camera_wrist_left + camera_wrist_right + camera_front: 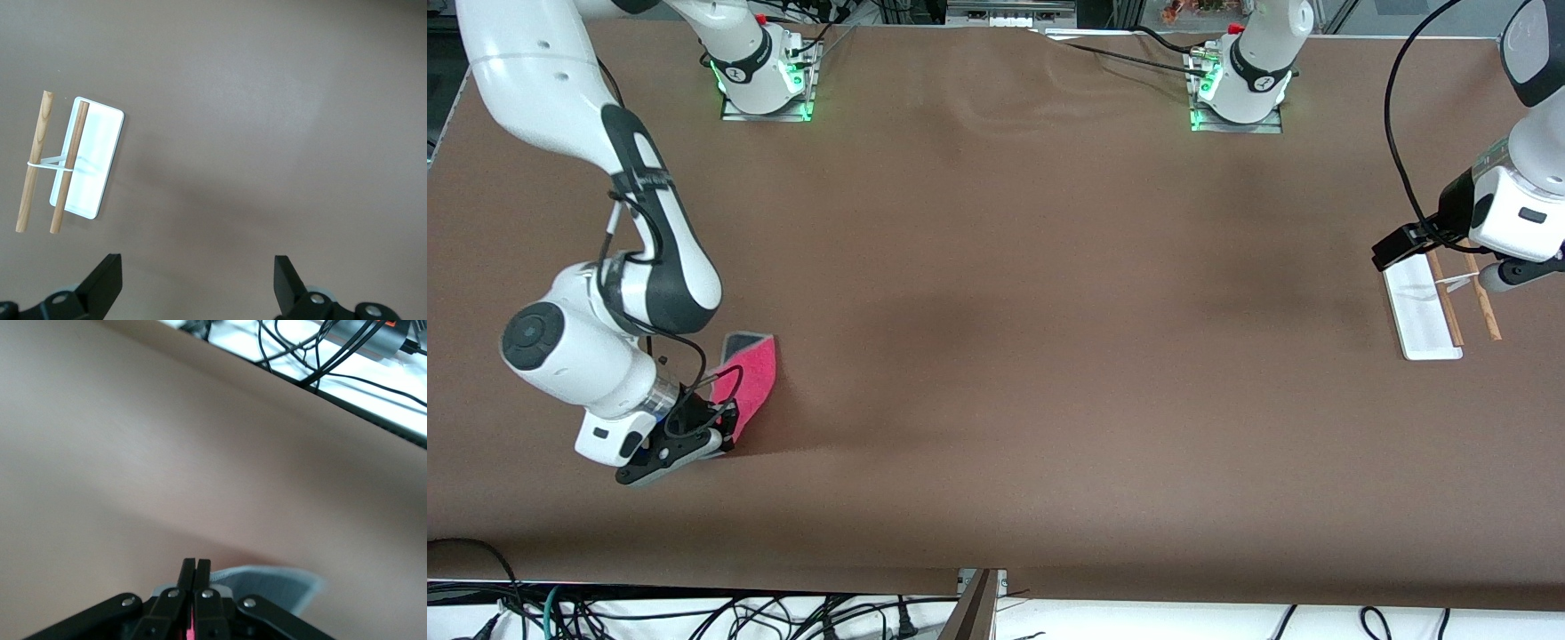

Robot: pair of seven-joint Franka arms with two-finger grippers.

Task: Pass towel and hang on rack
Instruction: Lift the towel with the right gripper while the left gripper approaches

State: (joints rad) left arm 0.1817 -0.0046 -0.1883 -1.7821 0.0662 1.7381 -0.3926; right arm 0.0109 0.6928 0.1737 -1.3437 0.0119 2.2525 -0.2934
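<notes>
The pink-red towel (749,378) with grey edging is held up off the table at the right arm's end, one corner folded to show its dark underside. My right gripper (713,442) is shut on the towel's edge nearest the front camera. In the right wrist view the fingers (196,577) pinch a sliver of pink, with the towel's grey edge (280,581) curling past them. The rack (1436,307), a white base with two brown rods, stands at the left arm's end. My left gripper (198,283) hangs open and empty above the table beside the rack (83,160).
The brown table top (1032,338) stretches between towel and rack. Cables (694,618) hang below the table's edge nearest the front camera. The two arm bases (760,76) stand along the table's edge farthest from the front camera.
</notes>
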